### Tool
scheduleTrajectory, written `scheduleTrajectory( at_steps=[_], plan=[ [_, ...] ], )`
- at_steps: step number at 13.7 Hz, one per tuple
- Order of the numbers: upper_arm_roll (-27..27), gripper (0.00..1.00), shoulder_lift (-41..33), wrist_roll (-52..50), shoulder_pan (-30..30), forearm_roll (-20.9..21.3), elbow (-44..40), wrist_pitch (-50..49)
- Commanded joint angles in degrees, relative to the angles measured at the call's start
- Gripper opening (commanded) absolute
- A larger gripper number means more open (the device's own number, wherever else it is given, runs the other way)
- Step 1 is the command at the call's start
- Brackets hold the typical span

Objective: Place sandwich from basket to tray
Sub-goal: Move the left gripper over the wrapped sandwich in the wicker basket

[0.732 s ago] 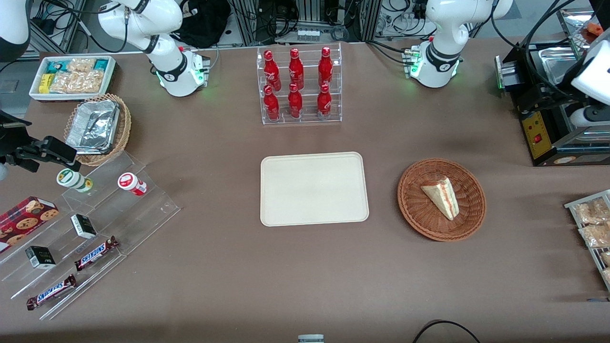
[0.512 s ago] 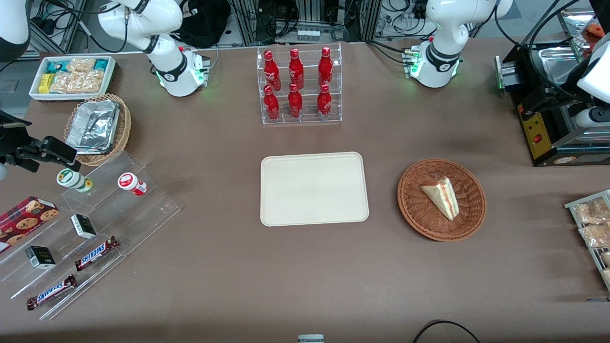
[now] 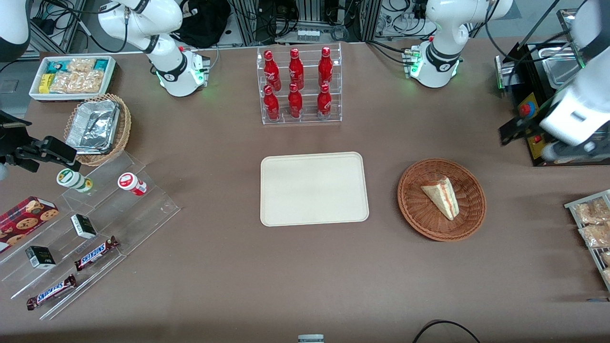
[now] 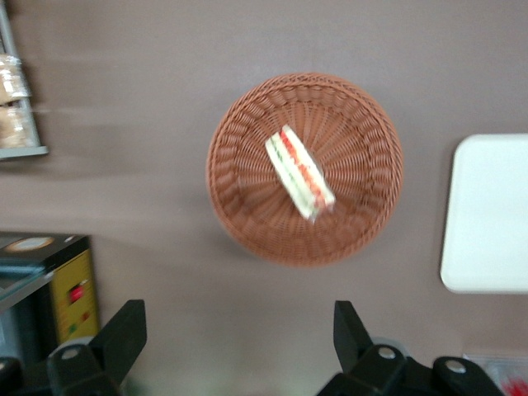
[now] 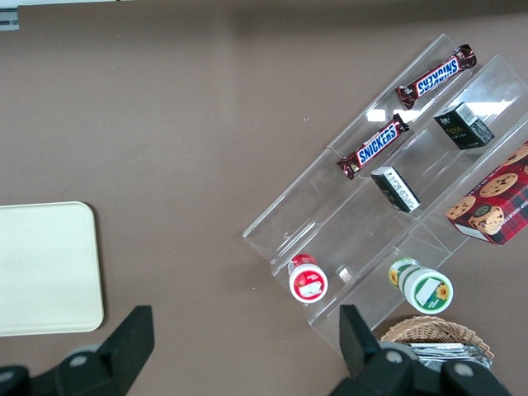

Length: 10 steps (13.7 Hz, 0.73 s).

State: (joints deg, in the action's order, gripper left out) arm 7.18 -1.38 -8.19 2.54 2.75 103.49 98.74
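1. Sandwich [image 3: 441, 197] lies untouched in the basket [image 3: 472, 216], beside the bare tray [image 3: 314, 188]. The left arm has swung in from the table's edge; its gripper [image 3: 512, 129] now hangs high, near the basket, so the reach has only begun.
2. Wrist view: fingers [image 4: 122, 337] spread wide off to the side of the sandwich [image 4: 299, 172], brown tablecloth [image 4: 148, 206] around it.

Tray [image 4: 488, 214] cut off by the wrist view's edge; gripper [image 4: 239, 342] fingertips both in frame
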Motion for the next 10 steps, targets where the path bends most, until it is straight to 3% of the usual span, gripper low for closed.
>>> scheduleTrajectory(
  at_steps=[1, 5, 10],
  plan=[
    [1.77, 1.0, -4.25, -8.74, 0.01, -0.55, 14.68, 14.05],
    [3.19, 1.0, -3.55, -26.05, -0.16, -0.46, 27.54, 32.54],
    [4.07, 1.0, 0.92, -35.13, -0.16, -0.64, 29.4, 37.3]
  ],
)
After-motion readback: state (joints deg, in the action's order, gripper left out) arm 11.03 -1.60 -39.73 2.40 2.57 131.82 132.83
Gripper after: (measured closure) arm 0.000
